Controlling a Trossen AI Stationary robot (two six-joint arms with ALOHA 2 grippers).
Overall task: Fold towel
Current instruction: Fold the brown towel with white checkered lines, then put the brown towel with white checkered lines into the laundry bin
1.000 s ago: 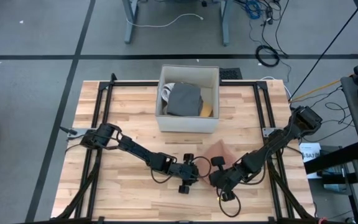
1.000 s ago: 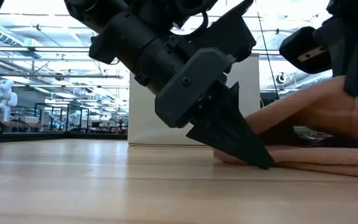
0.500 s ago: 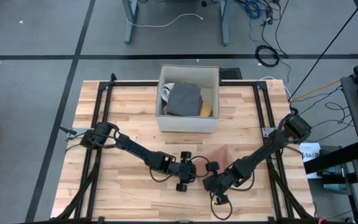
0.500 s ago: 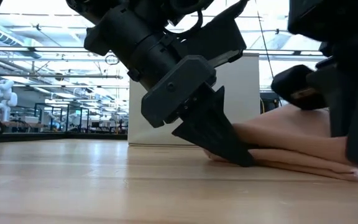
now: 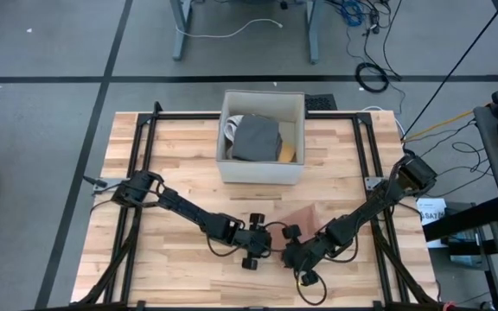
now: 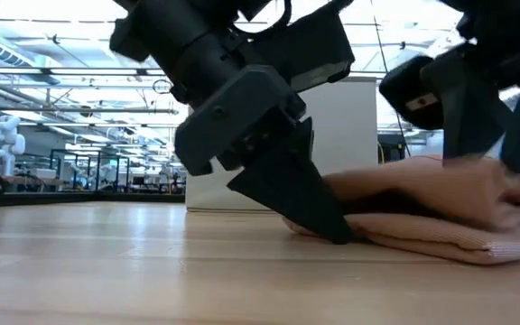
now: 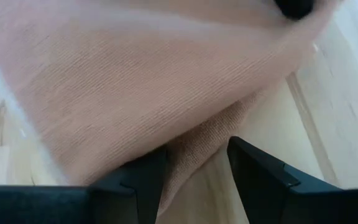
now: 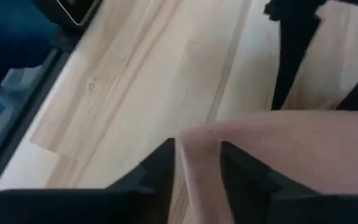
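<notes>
A pink towel lies bunched on the wooden table, near its near edge and in front of the white box. My left gripper reaches in low from the table's left, with its tips at the towel's left edge. My right gripper comes from the right and stands over the towel's near-left part, above the cloth in the low view. Each wrist view shows cloth between that arm's fingers. My left gripper has a folded edge of the towel between its two open fingers, slanting down from the table's left. That edge rests on the table. My right gripper has a towel edge between its fingers, coming from above. The cloth lies slack on the table below it.
The white box stands at the table's far middle and holds a grey folded cloth. Black frame rails run along both sides of the table. Bare wood lies to the near left.
My right gripper has moved toward the table's left and near edge and come down, carrying its towel edge with it. The towel, raised in a peak before, now lies lower and flatter. My left gripper has shifted slightly left, still low at the towel's edge.
</notes>
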